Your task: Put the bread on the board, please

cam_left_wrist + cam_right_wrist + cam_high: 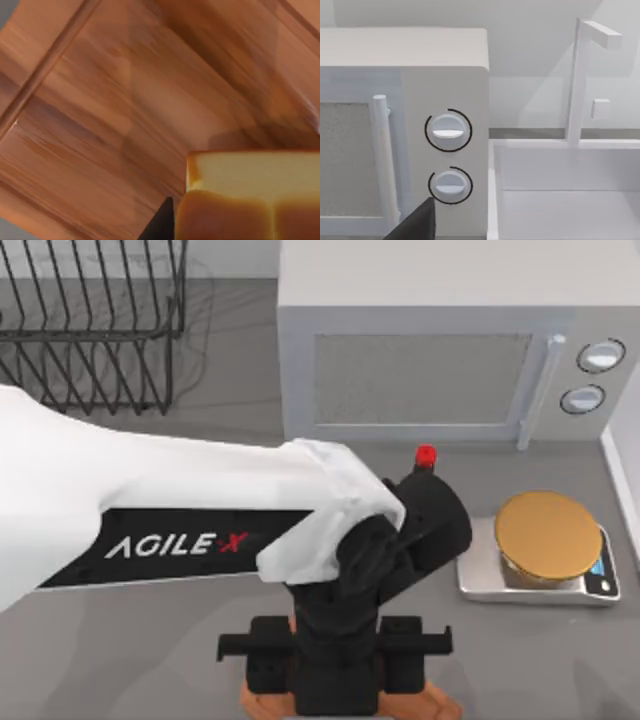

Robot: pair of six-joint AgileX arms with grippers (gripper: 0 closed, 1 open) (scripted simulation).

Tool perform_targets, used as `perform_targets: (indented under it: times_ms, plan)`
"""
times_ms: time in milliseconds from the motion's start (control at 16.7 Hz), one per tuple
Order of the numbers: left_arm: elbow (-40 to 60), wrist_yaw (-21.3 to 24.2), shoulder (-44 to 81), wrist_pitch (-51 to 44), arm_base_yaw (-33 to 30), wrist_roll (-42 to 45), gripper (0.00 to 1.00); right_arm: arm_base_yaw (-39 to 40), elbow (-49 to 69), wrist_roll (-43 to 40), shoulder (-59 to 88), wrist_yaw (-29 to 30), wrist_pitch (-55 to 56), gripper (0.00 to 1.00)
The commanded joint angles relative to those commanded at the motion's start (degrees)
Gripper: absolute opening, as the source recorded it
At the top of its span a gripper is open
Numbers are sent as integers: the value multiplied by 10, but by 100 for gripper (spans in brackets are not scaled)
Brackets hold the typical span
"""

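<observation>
On the grey table (150, 660), before the microwave (420, 370), the left gripper (335, 675) clasps the bread (250, 200) just over the board (100, 125). The right gripper (415, 227) idles facing the sink (560, 190).

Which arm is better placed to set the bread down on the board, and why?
Left. The left arm reaches over the board, and its wrist view shows bread close up with the board behind it. The right wrist view faces the microwave and sink.
</observation>
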Motion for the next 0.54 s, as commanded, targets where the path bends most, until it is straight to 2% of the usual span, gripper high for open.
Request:
perform_targets:
  times_ms: [180, 540]
  plan:
    - [0, 0, 0, 0, 0, 0, 98, 0, 0, 0, 0, 0, 0, 100]
    - [0, 0, 0, 0, 0, 0, 100, 0, 0, 0, 0, 0, 0, 100]
